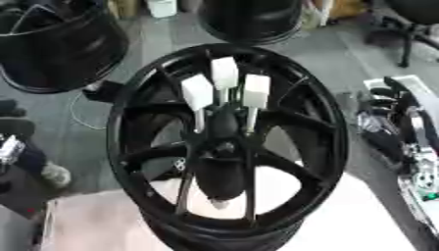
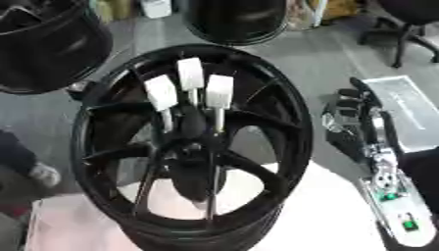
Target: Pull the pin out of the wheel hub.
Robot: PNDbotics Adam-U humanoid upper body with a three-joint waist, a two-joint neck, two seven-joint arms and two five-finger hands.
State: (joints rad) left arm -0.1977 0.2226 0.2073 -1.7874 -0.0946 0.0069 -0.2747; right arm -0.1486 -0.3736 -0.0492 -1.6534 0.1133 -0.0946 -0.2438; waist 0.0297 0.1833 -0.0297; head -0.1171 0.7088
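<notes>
At my far left edge, in the left eye view, I get only a sliver of my left hand (image 1: 10, 149), a silver and black bit low beside the rim; I cannot tell whether its fingers are straight or curled. Above and beyond it sits a second black wheel (image 1: 56, 46), and another dark round one (image 2: 236, 19) lies further along the top edge.

Moving right from that hand, the black wheel hub (image 2: 193, 142) fills the middle of my view, standing tilted on a pale surface (image 2: 326, 215) with its spokes facing me. Three white blocks stand near the upper centre of the hub, each on a thin light stem running down toward the dark middle: the left white block (image 2: 160, 92), the middle white block (image 2: 189, 73) (the highest of the three) and the right white block (image 2: 219, 91). I take these for the pins; all three are seated in the hub, and neither hand touches them.

Further right, well apart from the blocks and just beside the hub's right rim, my right hand (image 2: 347, 125) hangs with its dark fingers relaxed and slightly bent, holding nothing. Behind it its forearm (image 2: 390, 191) runs down to the lower right corner, silver with small green lights.
</notes>
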